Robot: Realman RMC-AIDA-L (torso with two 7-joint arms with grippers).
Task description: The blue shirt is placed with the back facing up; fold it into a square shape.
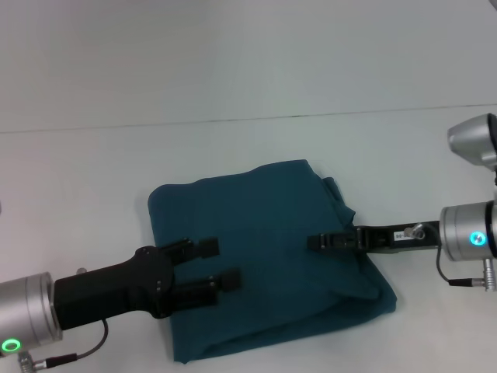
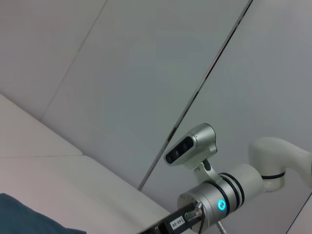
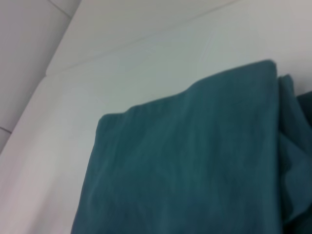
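The blue shirt (image 1: 264,256) lies folded into a rough square on the white table (image 1: 85,171), with layered edges bunched along its right side. My left gripper (image 1: 220,265) is open and empty over the shirt's left part. My right gripper (image 1: 312,242) reaches in from the right, low over the shirt's right half. The right wrist view shows the shirt's folded top (image 3: 195,161) with stacked edges at one side. The left wrist view shows only a small corner of the shirt (image 2: 19,217) and my right arm (image 2: 219,200) farther off.
The white table's far edge (image 1: 248,120) meets a pale wall. Bare tabletop (image 3: 122,63) surrounds the shirt on all sides. No other objects show.
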